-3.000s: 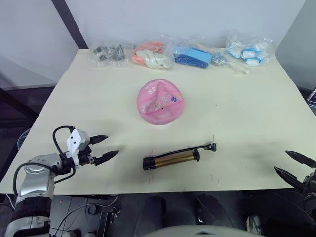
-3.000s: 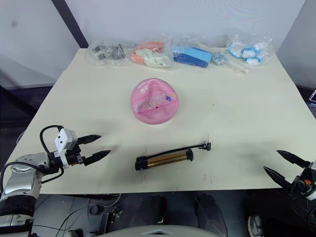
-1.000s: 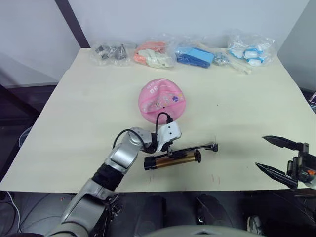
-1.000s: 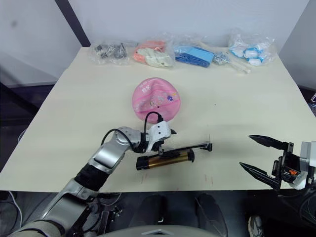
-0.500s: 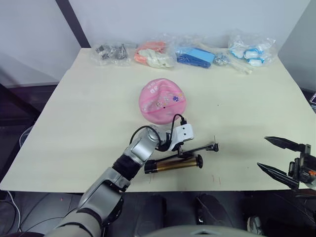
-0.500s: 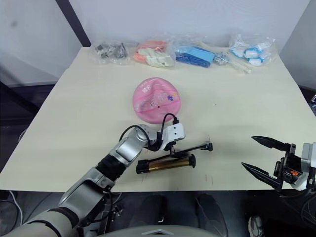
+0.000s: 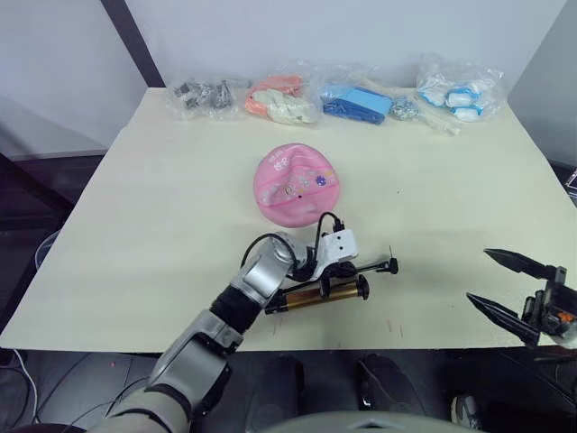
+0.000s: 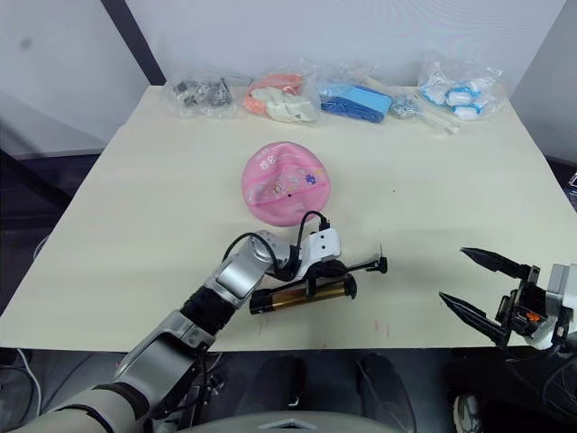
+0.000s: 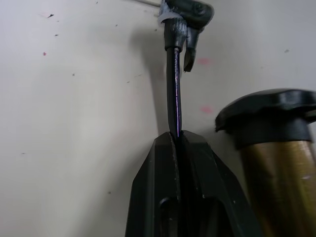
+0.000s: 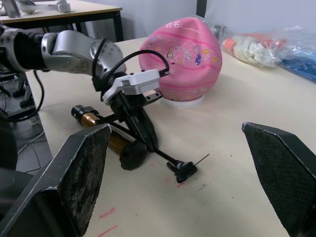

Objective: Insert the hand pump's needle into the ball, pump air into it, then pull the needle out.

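Your left hand [image 8: 317,271] has reached across the bench [image 7: 144,207] and is pinched on the pump's thin black hose [image 9: 174,89]. The left wrist view shows the two fingers [image 9: 163,187] pressed together with the hose running out from between them toward the needle fitting [image 9: 185,15]. That hold makes sense as I read it: the needle has to be steered, and the hose just behind the fitting is the only slim part that gives you control of the tip.

The pump [image 7: 317,293] lies flat near the front edge of the bench, its gold barrel [image 10: 118,140] beside the hand and its black cap [image 9: 266,111] right next to the fingers. The needle end [image 7: 389,265] rests on the bench, pointing toward the back of the bench, past the ball's right side, so you will need to lift and turn it before any insertion.

The ball [image 7: 295,185] sits just behind the pump on the bench, apart from it. It stands on a white ring base, which helps keep it from rolling when the needle pushes in.

Your right hand [image 8: 478,287] hovers off the front right corner, fingers wide apart and holding nothing, well placed to come in and steady the ball.
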Available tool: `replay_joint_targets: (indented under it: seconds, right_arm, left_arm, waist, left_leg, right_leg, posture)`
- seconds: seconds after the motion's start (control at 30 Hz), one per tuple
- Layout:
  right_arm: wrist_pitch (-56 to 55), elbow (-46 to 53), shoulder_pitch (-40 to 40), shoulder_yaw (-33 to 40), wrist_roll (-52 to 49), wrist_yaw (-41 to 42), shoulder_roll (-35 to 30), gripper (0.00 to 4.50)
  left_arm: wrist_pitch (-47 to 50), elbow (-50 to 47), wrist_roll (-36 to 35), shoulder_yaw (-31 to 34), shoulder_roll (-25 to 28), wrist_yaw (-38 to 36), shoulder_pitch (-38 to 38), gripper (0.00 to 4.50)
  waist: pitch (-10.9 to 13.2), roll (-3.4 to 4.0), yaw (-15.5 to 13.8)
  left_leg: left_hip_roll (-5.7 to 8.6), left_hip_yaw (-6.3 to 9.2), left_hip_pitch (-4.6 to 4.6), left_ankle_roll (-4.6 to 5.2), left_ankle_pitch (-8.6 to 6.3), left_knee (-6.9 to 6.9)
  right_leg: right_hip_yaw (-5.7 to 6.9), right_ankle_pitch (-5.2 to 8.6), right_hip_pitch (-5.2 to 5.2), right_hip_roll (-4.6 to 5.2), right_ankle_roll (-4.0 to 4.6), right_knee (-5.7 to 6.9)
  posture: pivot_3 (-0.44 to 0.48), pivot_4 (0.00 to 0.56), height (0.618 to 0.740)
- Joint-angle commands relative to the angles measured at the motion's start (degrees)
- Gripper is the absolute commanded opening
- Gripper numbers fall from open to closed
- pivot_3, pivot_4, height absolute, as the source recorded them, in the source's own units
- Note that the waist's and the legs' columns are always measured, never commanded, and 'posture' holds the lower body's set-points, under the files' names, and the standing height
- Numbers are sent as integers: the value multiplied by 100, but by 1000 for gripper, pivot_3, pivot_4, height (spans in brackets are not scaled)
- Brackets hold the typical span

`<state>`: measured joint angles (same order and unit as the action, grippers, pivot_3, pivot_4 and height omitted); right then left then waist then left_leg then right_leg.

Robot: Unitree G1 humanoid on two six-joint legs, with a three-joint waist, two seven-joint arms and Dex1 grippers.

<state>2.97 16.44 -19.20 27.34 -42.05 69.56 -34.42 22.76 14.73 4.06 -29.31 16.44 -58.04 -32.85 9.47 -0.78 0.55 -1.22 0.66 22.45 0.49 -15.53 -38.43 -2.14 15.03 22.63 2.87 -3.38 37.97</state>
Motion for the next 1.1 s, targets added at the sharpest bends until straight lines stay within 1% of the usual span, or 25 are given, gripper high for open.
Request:
replay_joint_targets:
  seconds: [0.03,0.13,0.2,0.27,0.43,0.5,0.6,0.7,0.83,1.1]
  right_arm:
    - [239,437,-16,78,-258,-587,174,4500]
    - [567,684,-48,46,-377,-1172,338,4500]
    - [1043,1023,-101,-70,-532,-1915,499,4500]
    - [1387,1288,-110,-164,-689,-2475,628,4500]
    - [2040,1840,27,-490,-1128,-3706,995,4500]
    - [2304,1948,171,-660,-1316,-4220,1142,4500]
    - [2861,1986,373,-810,-1797,-4955,1180,4500]
    - [3257,1919,519,-870,-2241,-5436,1137,4500]
    - [3683,1786,806,-889,-3112,-5962,1074,4500]
    - [3924,1649,1107,-1073,-3554,-6572,1093,4500]
  left_arm:
    - [20,-511,-424,332,-106,-56,103,63]
    - [-122,-766,-711,527,-199,-79,222,63]
    - [-343,-908,-842,700,-263,39,346,63]
    - [-423,-1017,-933,808,-317,140,453,63]
    - [-531,-1168,-1022,885,-363,278,556,63]
    - [-501,-1129,-1016,915,-402,372,504,63]
    - [-519,-1135,-1063,872,-392,272,480,63]
    - [-539,-1103,-1065,859,-376,259,456,63]
    - [-584,-1070,-1091,847,-364,215,426,63]
    - [-646,-1094,-1208,872,-247,-3,440,63]
  waist:
    - [0,0,0]
    - [0,1,0]
    - [-1,1,-2]
    - [-1,2,1]
    - [-2,4,4]
    - [-2,4,7]
    - [-3,4,9]
    - [-3,4,5]
    - [-3,4,9]
    - [-3,4,18]
  left_leg:
    - [0,1,0,0,0,0]
    - [-1,0,1,0,0,-2]
    - [-1,0,2,0,0,-2]
    - [-3,6,3,0,0,-1]
    - [-2,29,3,0,0,-2]
    - [-1,32,4,0,0,-2]
    - [0,34,6,0,0,-2]
    - [0,36,11,0,0,-2]
    - [0,39,13,0,0,-2]
    - [0,32,20,1,1,-3]
  right_leg:
    - [0,0,0,0,0,1]
    - [0,0,0,1,0,1]
    - [0,0,0,1,0,0]
    - [1,0,3,1,1,1]
    - [-1,-1,4,1,1,4]
    - [0,-1,4,1,1,3]
    - [1,-1,5,0,1,3]
    - [4,-1,7,0,1,1]
    - [7,-1,7,0,1,1]
    - [22,0,8,-1,2,0]
  posture:
    - [0,150,738]
    - [0,150,738]
    - [0,150,738]
    - [0,150,738]
    - [0,150,738]
    - [0,150,738]
    - [0,150,738]
    - [0,150,738]
    - [0,150,738]
    - [0,150,738]
